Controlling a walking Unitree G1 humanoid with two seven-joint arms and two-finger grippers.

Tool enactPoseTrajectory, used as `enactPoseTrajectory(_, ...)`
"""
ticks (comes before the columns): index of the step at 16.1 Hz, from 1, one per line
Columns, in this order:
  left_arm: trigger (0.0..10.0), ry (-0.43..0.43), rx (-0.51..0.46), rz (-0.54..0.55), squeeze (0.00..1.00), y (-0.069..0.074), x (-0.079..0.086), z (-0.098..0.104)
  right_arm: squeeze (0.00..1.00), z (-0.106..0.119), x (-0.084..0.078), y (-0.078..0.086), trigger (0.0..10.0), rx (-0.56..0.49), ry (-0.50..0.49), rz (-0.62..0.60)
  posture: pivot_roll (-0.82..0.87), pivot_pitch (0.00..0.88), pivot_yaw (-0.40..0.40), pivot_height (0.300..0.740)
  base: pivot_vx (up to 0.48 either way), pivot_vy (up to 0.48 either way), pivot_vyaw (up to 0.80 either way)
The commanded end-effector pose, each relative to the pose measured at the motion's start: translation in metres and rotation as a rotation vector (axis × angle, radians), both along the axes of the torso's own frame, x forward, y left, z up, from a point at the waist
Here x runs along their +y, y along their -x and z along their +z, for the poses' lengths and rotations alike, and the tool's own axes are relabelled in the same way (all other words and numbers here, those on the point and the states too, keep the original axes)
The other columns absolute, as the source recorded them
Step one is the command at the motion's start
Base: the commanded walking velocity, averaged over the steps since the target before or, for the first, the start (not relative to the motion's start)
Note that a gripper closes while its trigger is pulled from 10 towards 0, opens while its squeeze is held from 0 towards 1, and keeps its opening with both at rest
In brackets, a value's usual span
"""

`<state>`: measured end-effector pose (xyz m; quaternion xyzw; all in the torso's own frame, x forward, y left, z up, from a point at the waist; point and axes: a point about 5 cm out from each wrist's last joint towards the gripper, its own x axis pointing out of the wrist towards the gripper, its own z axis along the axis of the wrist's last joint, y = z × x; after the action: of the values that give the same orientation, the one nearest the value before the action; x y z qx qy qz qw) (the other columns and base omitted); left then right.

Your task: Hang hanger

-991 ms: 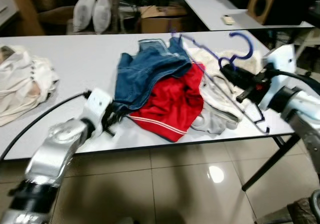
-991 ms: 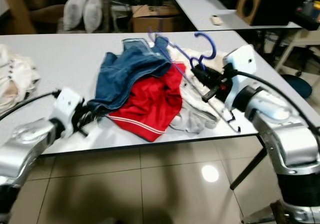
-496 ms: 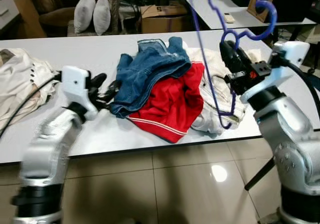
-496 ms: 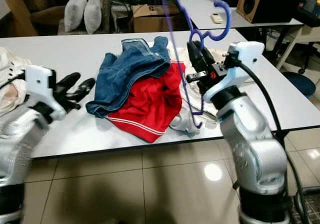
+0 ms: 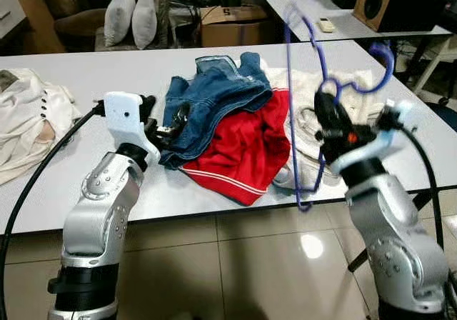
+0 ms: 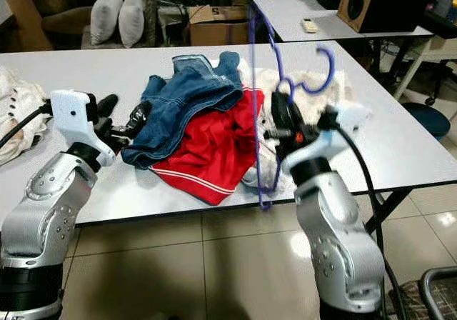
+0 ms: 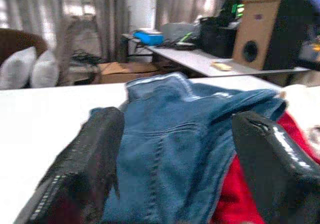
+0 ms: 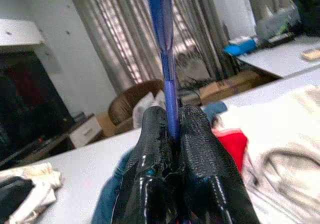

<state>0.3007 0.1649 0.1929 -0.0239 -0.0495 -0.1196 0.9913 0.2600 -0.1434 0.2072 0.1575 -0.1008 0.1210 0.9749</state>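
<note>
— What did we have in our right gripper [image 8: 169, 134] at that moment?

— The blue hanger [image 5: 289, 113]. Our two black fingers [image 8: 205, 159] were pressed together on its thin bar, which ran straight up between them in the right wrist view. We held it upright in the air over the right part of the white table [image 5: 93, 84], above the table's near edge, its hook [image 5: 378, 66] curling over the cream cloth [image 5: 307, 98].

— And our left gripper [image 7: 175, 149]?

— Its fingers [image 7: 90, 154] stood apart, with nothing between them. We had it low over the table, just beside the left edge of the jeans [image 5: 211, 106], and in the left wrist view the denim lay right ahead of the gap.

— What else lay on the table?

— The jeans sat partly on top of a red garment [image 5: 246, 145] with white stripes at its hem. A crumpled white shirt [image 5: 28, 116] lay well apart at the far left.

— And behind us?

— We saw two pale cushions [image 5: 132, 16] on a brown chair, a cardboard box [image 5: 228, 23], a second white table [image 5: 335, 23] and a speaker [image 5: 389, 2].
</note>
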Motion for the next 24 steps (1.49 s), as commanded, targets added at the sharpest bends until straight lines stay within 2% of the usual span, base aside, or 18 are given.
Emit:
enactPoseTrajectory(1, 10.0, -0.054, 0.005, 0.016, 1.00, 0.003, 0.000, -0.006, 0.00, -0.002, -0.002, 0.003, 10.0, -0.001, -0.031, -0.015, -0.07, 0.000, 0.021, 0.740, 0.000, 0.000, 0.00)
enactPoseTrajectory(8, 10.0, -0.051, 0.011, -0.003, 1.00, 0.006, -0.010, -0.011, 0.00, -0.006, -0.005, 0.010, 10.0, -0.026, -0.068, -0.094, -0.07, 0.000, 0.035, 0.740, 0.000, 0.000, 0.00)
enactPoseTrajectory(11, 10.0, -0.042, 0.018, 0.001, 1.00, 0.006, -0.009, -0.011, 0.00, -0.008, -0.008, 0.011, 10.0, -0.035, -0.137, -0.110, -0.07, 0.000, 0.038, 0.740, 0.000, 0.000, 0.00)
enactPoseTrajectory(12, 10.0, -0.039, 0.038, 0.002, 0.99, 0.006, -0.009, -0.013, 0.00, -0.009, -0.008, 0.011, 10.0, -0.028, -0.109, -0.108, -0.07, 0.000, 0.040, 0.740, 0.000, 0.000, 0.00)
enactPoseTrajectory(13, 10.0, -0.051, 0.036, -0.002, 0.86, 0.006, -0.009, -0.013, 0.00, -0.013, -0.006, 0.011, 10.0, -0.005, -0.019, -0.122, -0.07, 0.000, 0.039, 0.740, 0.000, 0.000, 0.00)
enactPoseTrajectory(14, 10.0, -0.057, 0.041, 0.000, 0.83, 0.007, -0.009, -0.015, 0.00, -0.016, -0.005, 0.011, 10.0, 0.013, 0.031, -0.133, -0.07, 0.000, 0.038, 0.740, 0.000, 0.000, 0.00)
enactPoseTrajectory(16, 10.0, -0.052, 0.057, 0.021, 0.78, 0.007, -0.009, -0.019, 0.00, -0.023, -0.001, 0.012, 10.0, 0.065, 0.046, -0.089, -0.07, 0.000, 0.035, 0.740, 0.000, 0.000, 0.00)
enactPoseTrajectory(17, 10.0, -0.058, 0.055, 0.012, 0.68, 0.008, -0.010, -0.019, 0.00, -0.025, -0.002, 0.012, 10.0, 0.072, 0.074, -0.091, -0.07, 0.000, 0.033, 0.740, 0.000, 0.300, 0.00)
enactPoseTrajectory(18, 10.0, -0.061, 0.052, 0.010, 0.63, 0.008, -0.011, -0.019, 0.00, -0.025, -0.002, 0.012, 10.0, 0.073, 0.077, -0.090, -0.07, 0.000, 0.032, 0.740, 0.000, 0.330, 0.00)
enactPoseTrajectory(19, 10.0, -0.063, 0.049, 0.010, 0.60, 0.008, -0.011, -0.019, 0.00, -0.026, -0.003, 0.012, 10.0, 0.073, 0.084, -0.092, -0.07, 0.000, 0.033, 0.740, 0.000, 0.334, 0.00)
enactPoseTrajectory(21, 10.0, -0.062, 0.043, 0.011, 0.57, 0.007, -0.012, -0.017, 0.00, -0.020, -0.009, 0.010, 10.0, 0.029, 0.180, -0.166, -0.06, 0.000, 0.036, 0.740, 0.000, 0.339, 0.00)
enactPoseTrajectory(22, 10.0, -0.063, 0.040, 0.011, 0.58, 0.006, -0.011, -0.016, 0.00, -0.016, -0.008, 0.009, 10.0, 0.006, 0.182, -0.142, -0.06, 0.000, 0.039, 0.740, 0.000, 0.337, 0.00)
enactPoseTrajectory(24, 10.0, -0.066, 0.037, 0.012, 0.57, 0.005, -0.010, -0.014, 0.00, -0.001, -0.013, 0.007, 10.0, -0.089, 0.194, -0.215, -0.06, 0.000, 0.043, 0.740, 0.000, 0.326, 0.00)
